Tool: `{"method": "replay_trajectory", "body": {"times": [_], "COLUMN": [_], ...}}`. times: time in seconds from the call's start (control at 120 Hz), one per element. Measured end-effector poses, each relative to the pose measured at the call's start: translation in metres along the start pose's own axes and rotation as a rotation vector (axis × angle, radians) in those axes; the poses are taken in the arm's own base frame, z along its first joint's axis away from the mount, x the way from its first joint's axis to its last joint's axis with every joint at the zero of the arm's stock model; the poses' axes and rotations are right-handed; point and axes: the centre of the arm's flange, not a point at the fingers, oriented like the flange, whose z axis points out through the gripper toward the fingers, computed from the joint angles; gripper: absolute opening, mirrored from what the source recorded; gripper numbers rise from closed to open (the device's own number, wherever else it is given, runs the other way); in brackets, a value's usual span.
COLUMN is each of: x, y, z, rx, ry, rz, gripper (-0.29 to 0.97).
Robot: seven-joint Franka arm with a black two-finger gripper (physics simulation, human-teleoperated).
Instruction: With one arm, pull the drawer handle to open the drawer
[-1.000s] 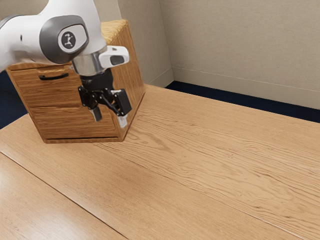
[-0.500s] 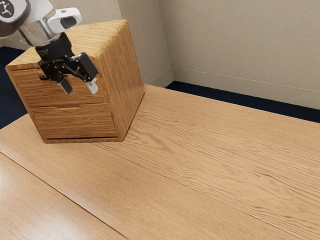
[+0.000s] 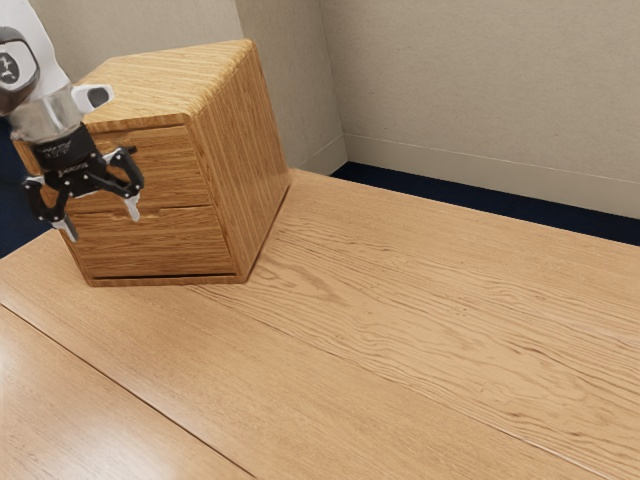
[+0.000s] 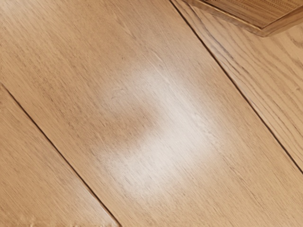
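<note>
Wood-grained and flush with its frame, the upper drawer [image 3: 165,165] sits shut in the cabinet [image 3: 235,150] at the upper left of the frame. The lower drawer [image 3: 160,242] beneath it is also closed. The upper drawer's handle is hidden, most likely behind the arm's wrist, which crosses that part of the front.

The hand [image 3: 101,222] is what has changed. A second ago it hung by the cabinet's near right corner. Half a second ago it had swung up in front of the upper drawer. Now it has carried on leftward and dropped a little, and it hangs at the frame's left edge before the cabinet's left front edge, about level with the seam between the two drawers. Its fingers stay spread throughout and hold nothing.

For the task, this reads as an approach still being lined up. The hand has swept across the drawer front without closing on anything, and nothing has been pulled. It looks to have overshot the handle's place, so it probably needs to come back right and up before it can grip.

The wrist view looks down on bare tabletop [image 4: 142,118], with the cabinet's base corner [image 4: 255,12] just ahead of the hand. That suggests the fingers point downward rather than into the drawer front. Around the cabinet the tabletop [image 3: 400,330] stretches toward the lower right.
</note>
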Motion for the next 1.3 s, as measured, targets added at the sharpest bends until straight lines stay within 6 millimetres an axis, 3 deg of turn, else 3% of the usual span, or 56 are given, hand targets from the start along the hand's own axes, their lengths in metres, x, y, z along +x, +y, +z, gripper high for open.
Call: {"method": "replay_trajectory", "body": {"times": [0.092,0.333,0.55,0.875,1.3], "x": [0.006,0.017,0.026,0.035,0.046], "y": [0.013,0.01,-0.009,-0.022,-0.029], "z": [0.012,0.016,0.014,0.002,-0.017], "rx": [0.011,0.006,-0.005,-0.033,-0.133], "ry": [0.004,0.029,0.039,0.103,0.2], "rz": [-0.143,-0.467,-0.689,-0.89,-1.025], "gripper": [0.68,0.68,0.68,0.68,0.68]}}
